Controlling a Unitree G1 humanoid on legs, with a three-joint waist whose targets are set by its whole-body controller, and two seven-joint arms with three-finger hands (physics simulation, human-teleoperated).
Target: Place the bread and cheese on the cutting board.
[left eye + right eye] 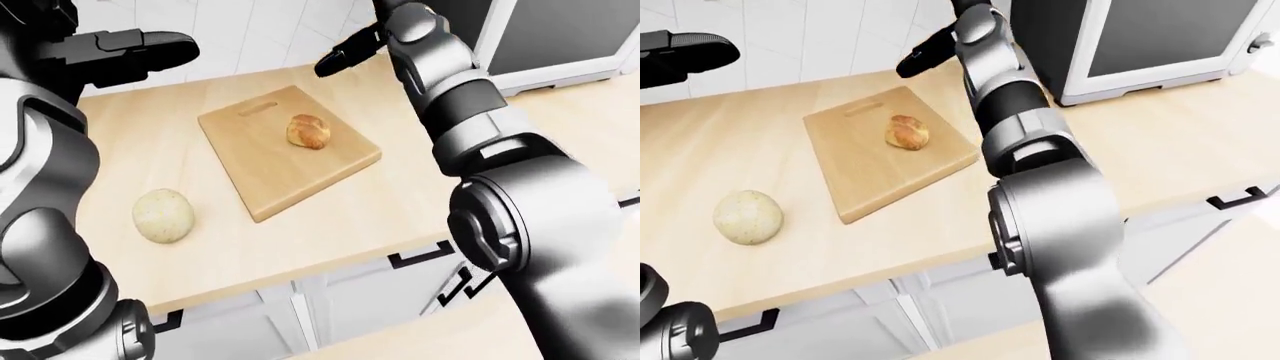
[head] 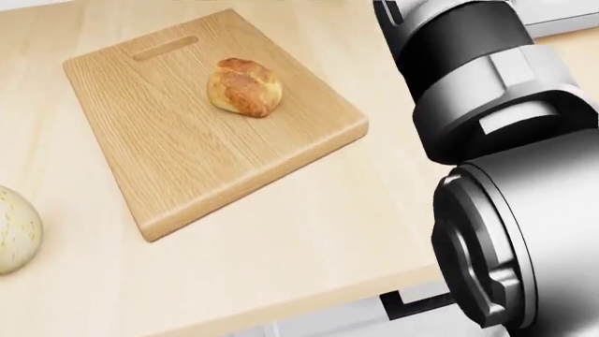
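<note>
Pale wooden counter with white cabinets beneath. On it lies a cutting board, with the bread resting near its handle end, below and just toward the robot from the raised right hand, whose fingers are loosely spread and empty. The cheese, a pale round ball, sits on the counter well apart from that hand, below the left hand, also open and empty. Being round, the cheese may roll off the board if released carelessly.

You see a matt, grained wooden cutting board, a crusty golden bread, a rough speckled cheese, and your glossy grey arm ending in a black matt right hand.
</note>
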